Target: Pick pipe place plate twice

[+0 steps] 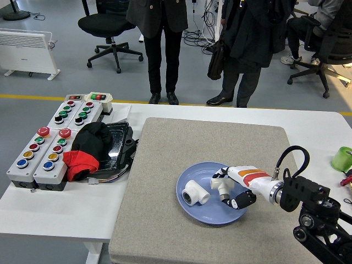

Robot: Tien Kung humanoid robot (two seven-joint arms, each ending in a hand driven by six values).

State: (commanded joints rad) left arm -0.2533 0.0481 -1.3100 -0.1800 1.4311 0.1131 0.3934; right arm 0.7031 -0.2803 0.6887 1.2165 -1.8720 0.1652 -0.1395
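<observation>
We see the robot's right hand [234,190], white with orange and red bands and black fingers, reaching in from the right edge over a blue plate [212,217]; its fingers are curled around a small white pipe fitting [221,187], which sits low over the plate's right half, though we cannot tell if it touches the plate surface. Just to the left, apart from the held piece, a second white pipe fitting [194,193] lies on the plate with its round opening facing us. The plate rests on a grey mat [165,220] that covers the middle of the white table [60,212]. Behind the hand, the black arm [308,206] with a looped cable runs off toward the lower right corner. At the right edge of the table we see a green roll [342,158]. On the table's left side stand grey button boxes [47,146] with red, green, yellow and blue buttons, and beside them a black tray [115,146] holds black and red cloth [85,151]. Beyond the far side of the table, two people in dark clothes [162,49] stand on the grey floor, near a black office chair [107,27]
</observation>
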